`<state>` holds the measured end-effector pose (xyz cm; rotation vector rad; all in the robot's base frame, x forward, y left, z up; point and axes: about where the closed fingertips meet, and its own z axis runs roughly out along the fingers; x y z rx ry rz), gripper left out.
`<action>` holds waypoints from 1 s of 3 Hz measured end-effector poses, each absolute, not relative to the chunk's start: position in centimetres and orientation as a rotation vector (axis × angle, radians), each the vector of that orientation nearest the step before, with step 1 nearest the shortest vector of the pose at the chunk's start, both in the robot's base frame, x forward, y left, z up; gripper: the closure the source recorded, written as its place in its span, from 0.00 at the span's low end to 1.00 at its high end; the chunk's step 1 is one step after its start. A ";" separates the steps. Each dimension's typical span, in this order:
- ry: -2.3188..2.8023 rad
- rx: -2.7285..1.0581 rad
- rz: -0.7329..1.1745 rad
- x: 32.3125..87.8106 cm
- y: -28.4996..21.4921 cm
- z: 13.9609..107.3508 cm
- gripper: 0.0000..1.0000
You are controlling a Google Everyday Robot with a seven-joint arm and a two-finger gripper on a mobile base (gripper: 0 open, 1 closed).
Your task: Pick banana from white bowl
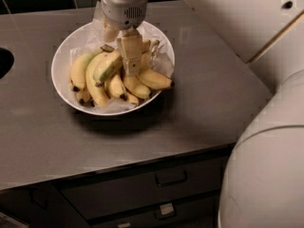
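Observation:
The wide white bowl point(64, 56), lined with crinkled paper, sits on the grey counter and holds several bananas. The banana point(107, 66), yellow with a greenish side, lies slanted on top of the pile, and its upper right end meets the gripper. My gripper point(130, 56) reaches down into the middle of the bowl from above, right among the bananas. A strongly curved yellow banana point(93, 85) lies just left of and below it. Shorter stubby bananas point(153, 80) lie to the right.
The grey counter point(199, 108) extends around the bowl, with drawers point(171, 178) under its front edge. A dark round opening point(4, 63) is at the far left. My white arm point(266, 165) fills the right side. Dark tiles run along the back.

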<state>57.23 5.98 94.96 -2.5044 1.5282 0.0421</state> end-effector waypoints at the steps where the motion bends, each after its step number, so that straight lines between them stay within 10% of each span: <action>1: 1.512 -2.517 0.048 57.6 6.6 94.8 0.29; 3: 1.486 -2.543 0.073 58.6 7.9 94.0 0.30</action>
